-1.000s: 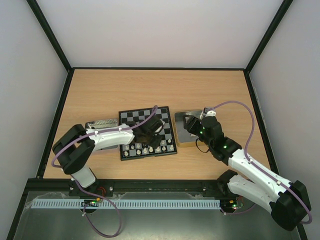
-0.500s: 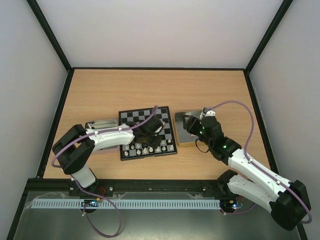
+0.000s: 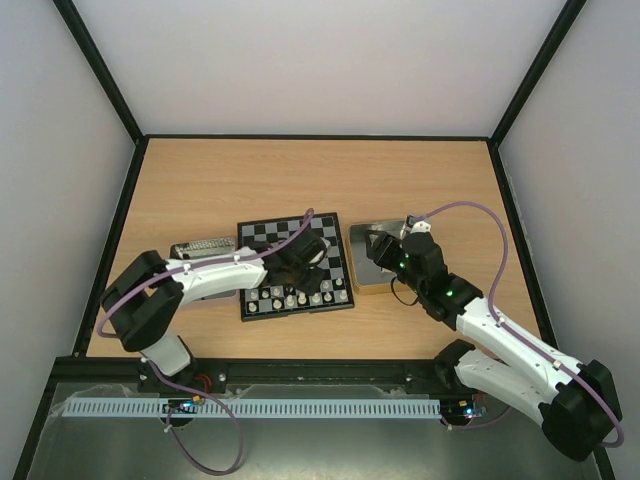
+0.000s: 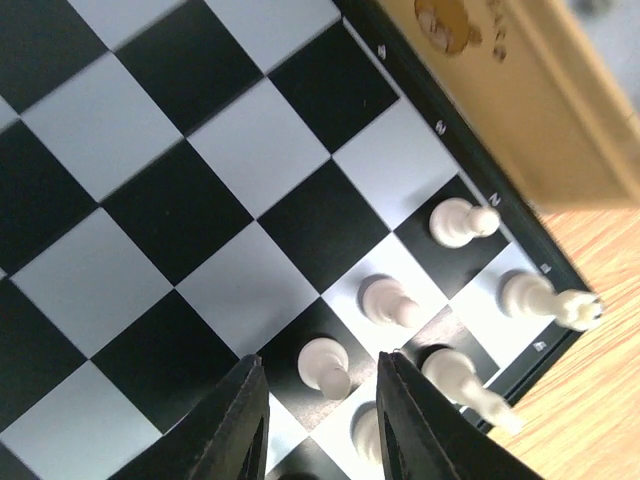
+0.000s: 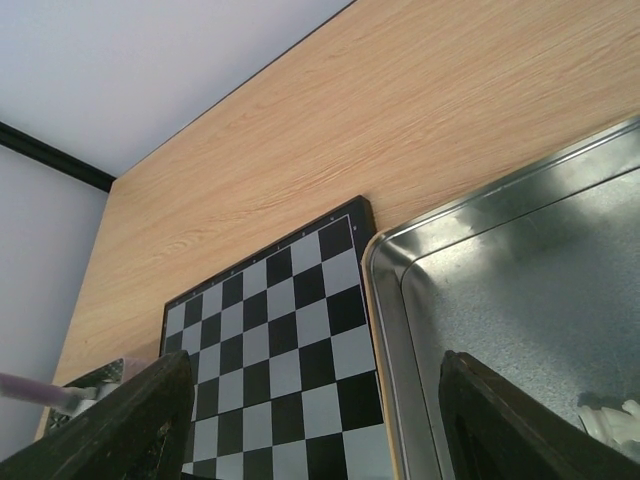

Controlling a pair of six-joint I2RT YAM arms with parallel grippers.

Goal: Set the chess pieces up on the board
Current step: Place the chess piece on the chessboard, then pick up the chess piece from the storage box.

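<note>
The board (image 3: 262, 236) lies mid-table, with cream-white chess pieces (image 3: 300, 297) in rows along its near edge. My left gripper (image 3: 300, 263) hovers low over those rows. In the left wrist view it is open (image 4: 320, 358), and a white pawn (image 4: 325, 365) stands on a black square between the fingers, touching neither. More white pieces (image 4: 455, 222) stand to its right. My right gripper (image 3: 378, 246) is open and empty (image 5: 310, 365) over the left rim of a metal tin (image 5: 520, 300). I make out no black pieces.
The right tin (image 3: 362, 272) touches the board's right edge and holds a few white pieces (image 5: 610, 420) at its near end. A second tin (image 3: 200, 246) lies left of the board, partly under my left arm. Black frame rails edge the table.
My left arm has shifted slightly, its elbow a little to the left, with the gripper still over the near rows. The right arm has not moved.
</note>
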